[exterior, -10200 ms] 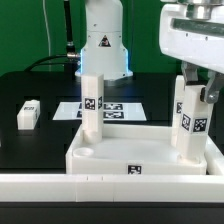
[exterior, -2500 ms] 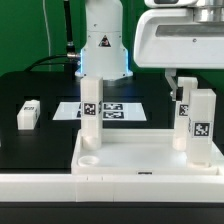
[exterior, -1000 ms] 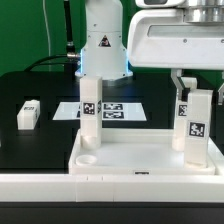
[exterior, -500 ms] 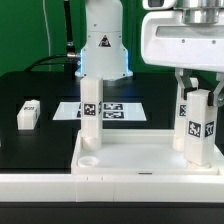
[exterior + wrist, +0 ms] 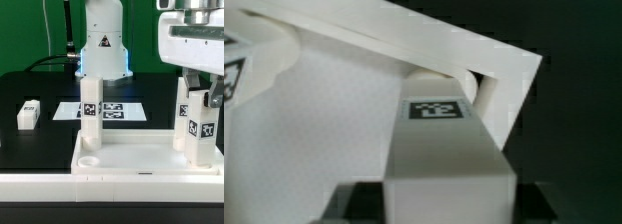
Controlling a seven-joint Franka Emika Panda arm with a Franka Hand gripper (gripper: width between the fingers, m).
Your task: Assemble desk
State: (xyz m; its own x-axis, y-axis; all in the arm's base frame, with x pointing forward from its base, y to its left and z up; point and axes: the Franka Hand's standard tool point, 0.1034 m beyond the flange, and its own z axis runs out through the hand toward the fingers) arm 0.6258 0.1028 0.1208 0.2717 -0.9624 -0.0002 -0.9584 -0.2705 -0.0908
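We count one desk top (image 5: 130, 148) on the black tabletop (image 5: 35, 150) and four legs with black-and-white tags. The standing legs are at the top's back corners, the loose leg (image 5: 28, 114) lies apart, and the gripped leg (image 5: 197, 130) is clamped upright in the part-closed pincer (image 5: 197, 88).

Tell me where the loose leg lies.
At the exterior view's left, the loose leg lies on the black table, left of the marker board and apart from the desk top.

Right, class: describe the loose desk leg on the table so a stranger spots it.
Find the big white desk top in front. On the black table toward the exterior view's left lies the loose leg, flat and alone; the other legs stand upright.
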